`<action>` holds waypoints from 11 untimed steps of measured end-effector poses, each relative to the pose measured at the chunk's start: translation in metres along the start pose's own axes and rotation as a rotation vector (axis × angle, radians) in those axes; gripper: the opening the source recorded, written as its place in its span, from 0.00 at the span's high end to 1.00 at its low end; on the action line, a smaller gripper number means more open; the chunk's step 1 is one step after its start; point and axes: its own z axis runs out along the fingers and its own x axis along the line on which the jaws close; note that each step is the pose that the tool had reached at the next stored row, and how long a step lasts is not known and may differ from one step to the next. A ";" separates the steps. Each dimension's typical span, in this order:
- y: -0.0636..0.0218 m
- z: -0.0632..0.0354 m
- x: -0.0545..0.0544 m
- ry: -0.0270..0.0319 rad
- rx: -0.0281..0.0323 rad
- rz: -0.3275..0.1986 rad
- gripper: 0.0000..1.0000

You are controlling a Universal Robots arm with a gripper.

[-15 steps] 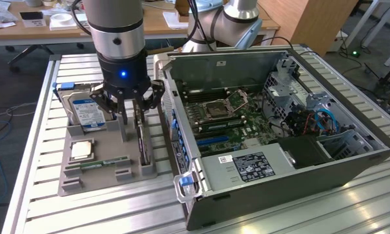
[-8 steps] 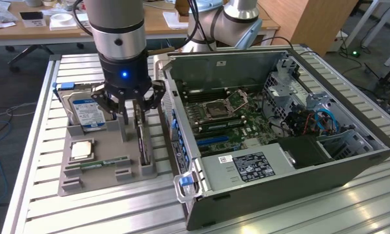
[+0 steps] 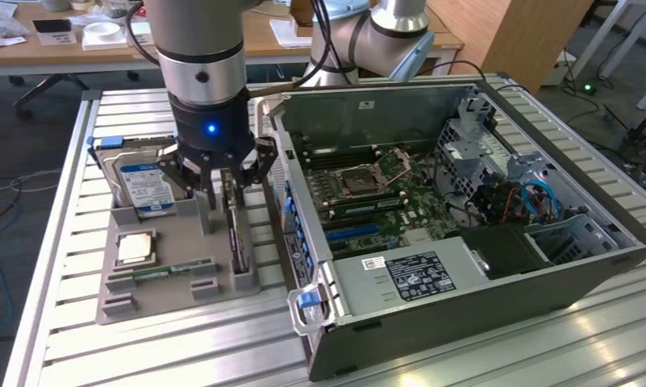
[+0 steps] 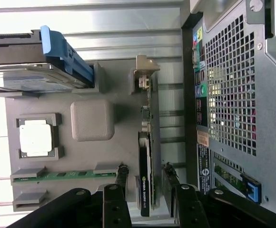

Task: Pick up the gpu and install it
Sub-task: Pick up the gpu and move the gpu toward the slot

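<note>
Running in long ribbed slats, the aluminium table (image 3: 139, 355) carries everything in play. Behind it the room shows a wooden desk (image 3: 43, 50) littered with papers, a wooden cabinet (image 3: 506, 32) and loose cables on the floor (image 3: 0, 193). A grey tray (image 3: 161, 305) sits toward the exterior view's left. The open computer case (image 3: 581, 278) lies just beside it on the exterior view's right, with its side off and the motherboard (image 3: 377, 189) exposed.

Only a narrow strip of bare table separates the tray's edge from the case's perforated rear wall (image 4: 228, 85), so room on that side is tight. The slats toward the exterior view's left lie open.

The gpu (image 3: 236, 238) stands on its long edge in a slot along the tray's side nearest the case, with its silver bracket (image 4: 145, 71) at one end. The gripper (image 3: 231, 193) hangs directly over the card, one finger (image 4: 123, 173) on each side of it. A visible gap lies between each finger and the card's face, so the jaws are spread and grip nothing.

A raised grey block (image 4: 93, 119) stands on the tray near the card, on the side away from the case. Further across the tray are a hard drive (image 3: 145, 181) with a blue-white label propped upright, a processor chip (image 3: 136, 247) lying flat, and a green memory stick (image 3: 161, 272) in its holder.
</note>
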 end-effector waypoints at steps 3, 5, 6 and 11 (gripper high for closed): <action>-0.0002 0.0048 0.000 0.0001 0.0001 0.000 0.57; -0.0002 0.0063 0.000 0.0001 0.0001 0.000 0.57; -0.0002 0.0062 0.000 0.0002 0.0002 0.000 0.57; -0.0003 0.0096 0.000 0.0000 0.0000 0.000 0.57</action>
